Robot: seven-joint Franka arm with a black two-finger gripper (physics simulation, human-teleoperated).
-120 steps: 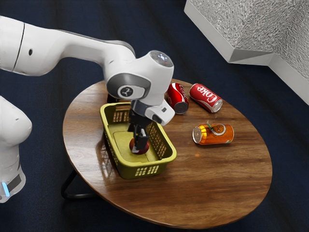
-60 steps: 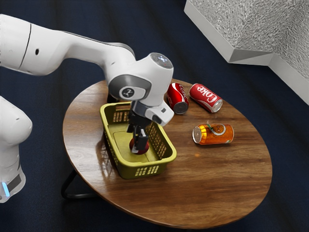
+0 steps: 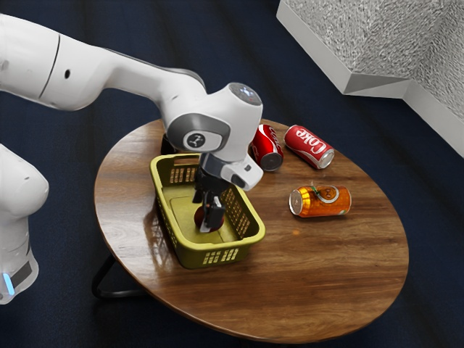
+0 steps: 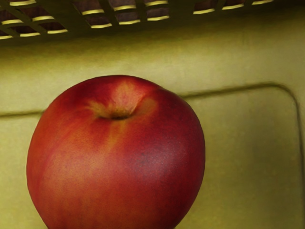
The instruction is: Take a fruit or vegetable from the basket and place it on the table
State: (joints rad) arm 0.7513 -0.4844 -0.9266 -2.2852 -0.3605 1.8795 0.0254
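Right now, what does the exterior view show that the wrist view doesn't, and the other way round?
Exterior view: the arm with its gripper reaching down into the basket, the round wooden table, two red cans and an orange can lying on its side.

Wrist view: the stem hollow and yellowish streaks on top of the red fruit.

Both: the fruit inside the basket, and parts of the basket's slotted wall and lined floor.
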